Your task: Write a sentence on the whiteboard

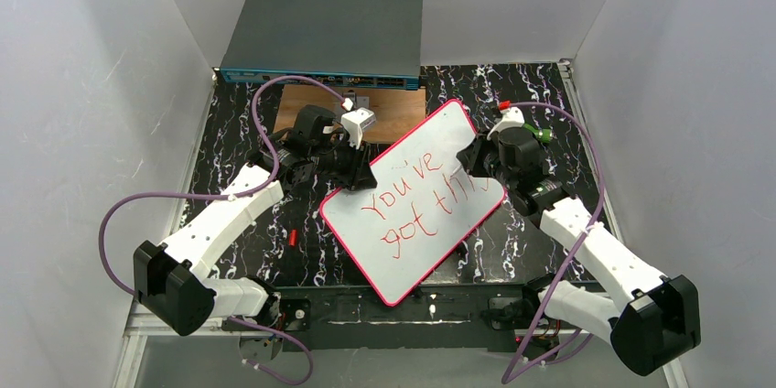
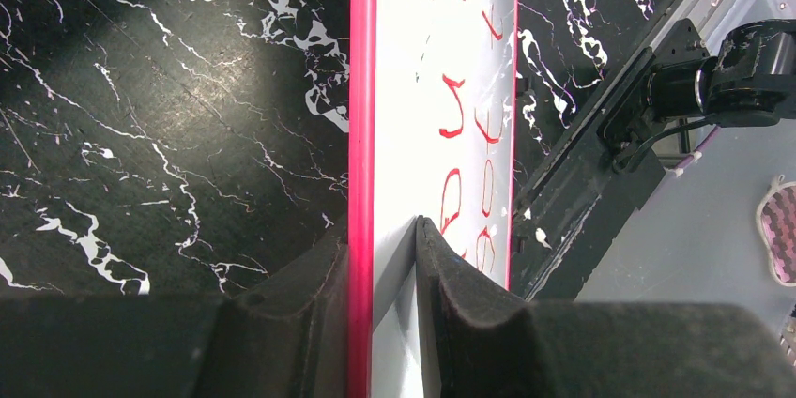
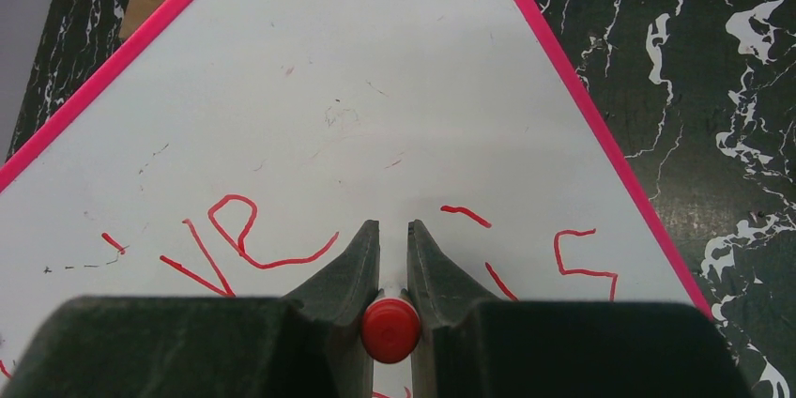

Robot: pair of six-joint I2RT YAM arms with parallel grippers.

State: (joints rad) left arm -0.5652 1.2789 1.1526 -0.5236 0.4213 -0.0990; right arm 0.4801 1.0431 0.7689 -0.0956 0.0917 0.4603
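The whiteboard, white with a pink-red rim, is held up at an angle above the black marbled table. Red handwriting on it reads "You've got thi" and a further stroke. My left gripper is shut on the board's upper-left edge; in the left wrist view its fingers clamp the rim of the whiteboard from both sides. My right gripper hovers over the board's right part, shut on a red marker. In the right wrist view the marker's round end shows between the fingers, pointing down at the whiteboard. Its tip is hidden.
A grey network switch box stands at the back, with a brown wooden board in front of it. A small red piece lies on the table left of the whiteboard. White walls close in both sides.
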